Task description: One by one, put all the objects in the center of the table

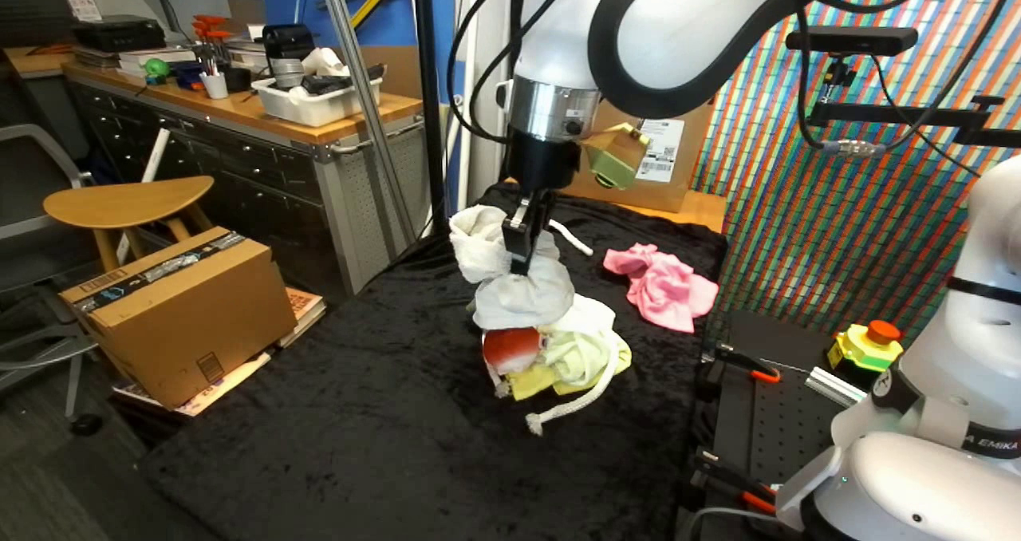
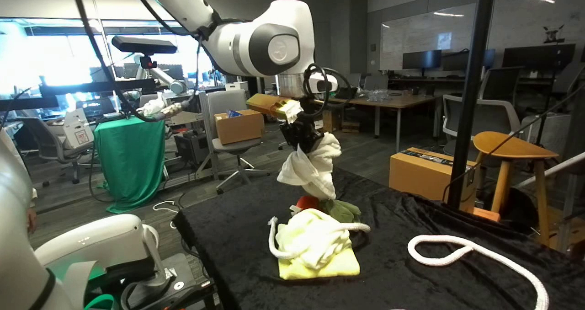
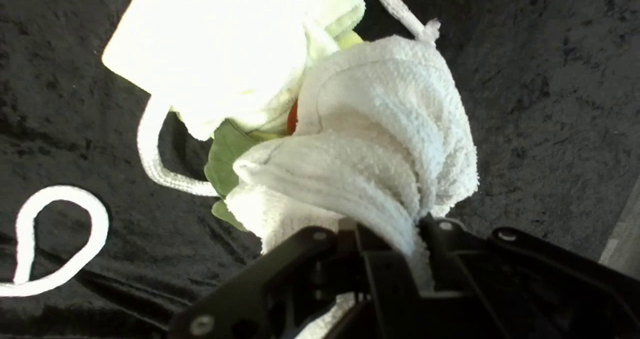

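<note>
A: See any danger in an exterior view?

B: Some. At mid-frame, grasping a limp white cloth [image 1: 522,295] in the tool [image 1: 520,266], sagging close to the red ball-like thing [image 1: 510,349]; touching or not, hard to tell. If lowered askew, might knock it rolling off the middle of the black, velvety table [image 1: 375,445]. At right of the frame, note a crumpled pink cloth [image 1: 668,292], well apart.

A: Next, in an exterior view again?

B: Below centre, watch the white rope [image 2: 353,227] draped about the soft, yellow-green heap [image 2: 313,237]. Could snag the dangling hem and drag everything apart. At lower right, note a looped rope [image 2: 436,238], smooth and round, likely springy.

A: And in the wrist view?

B: At lower centre, pinching a gathered fold of fluffy terry. Could cling to the tool on release, or slip early from so bunched a hold. At upper left, allow for glare on the heap, with edges easy to misjudge.
</note>
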Controlling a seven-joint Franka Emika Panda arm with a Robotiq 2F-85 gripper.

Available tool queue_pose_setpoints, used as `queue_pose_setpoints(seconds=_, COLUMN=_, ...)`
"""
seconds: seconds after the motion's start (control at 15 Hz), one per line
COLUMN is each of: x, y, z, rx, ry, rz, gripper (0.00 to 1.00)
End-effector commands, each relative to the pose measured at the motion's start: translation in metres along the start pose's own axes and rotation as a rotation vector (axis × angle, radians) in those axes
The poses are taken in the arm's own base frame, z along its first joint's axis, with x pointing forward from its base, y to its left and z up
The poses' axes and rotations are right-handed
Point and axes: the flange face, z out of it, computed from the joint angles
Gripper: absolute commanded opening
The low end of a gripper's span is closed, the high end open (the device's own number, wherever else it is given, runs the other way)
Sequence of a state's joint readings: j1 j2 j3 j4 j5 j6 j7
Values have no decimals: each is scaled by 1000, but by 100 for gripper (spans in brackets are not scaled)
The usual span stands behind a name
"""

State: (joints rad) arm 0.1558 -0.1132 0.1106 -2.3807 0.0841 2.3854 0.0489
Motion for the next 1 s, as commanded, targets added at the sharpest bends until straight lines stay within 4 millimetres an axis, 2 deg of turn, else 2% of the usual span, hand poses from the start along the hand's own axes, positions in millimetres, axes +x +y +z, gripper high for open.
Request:
queue_pose_setpoints(seconds=0.0, x=-28, y=8, z=-4, rx=19, ry=5, rz=3, gripper=9)
queue_pose_setpoints(seconds=0.33, x=-43, y=-5, z=31, rx=16, ry=-62, rz=-34, gripper=9)
queue_pose_setpoints(seconds=0.8, x=-49, y=-19, z=79, rx=7, ry=-133, rz=-62, gripper=10)
queue_pose_setpoints(seconds=0.87, x=-49, y=-19, z=85, rx=6, ry=-140, rz=-56, gripper=15)
queue_pose_setpoints(seconds=0.93, x=-48, y=-18, z=90, rx=2, ry=-147, rz=-48, gripper=40)
